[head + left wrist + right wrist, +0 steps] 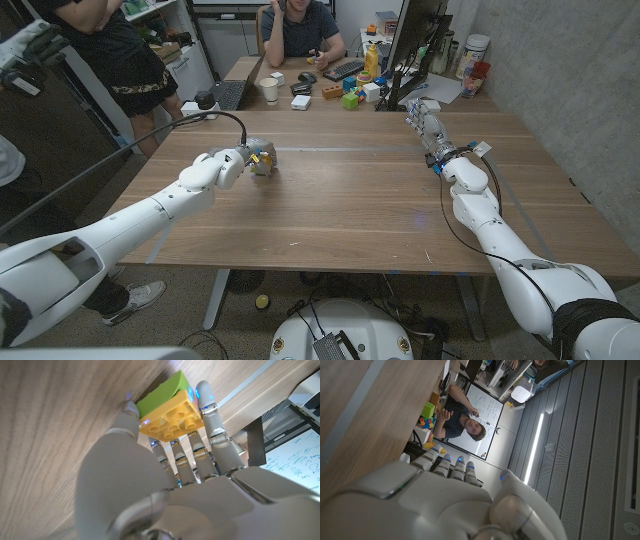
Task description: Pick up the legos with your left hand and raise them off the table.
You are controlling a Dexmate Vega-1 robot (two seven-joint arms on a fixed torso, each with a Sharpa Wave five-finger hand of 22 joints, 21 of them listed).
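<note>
Legos, a yellow plate stacked on a green block, are pinched by the left hand against the table. Light, rigid, slick plastic is judged; opposite edges suit gripping. The right hand is open and empty.

The left hand hides most of the legos.
</note>
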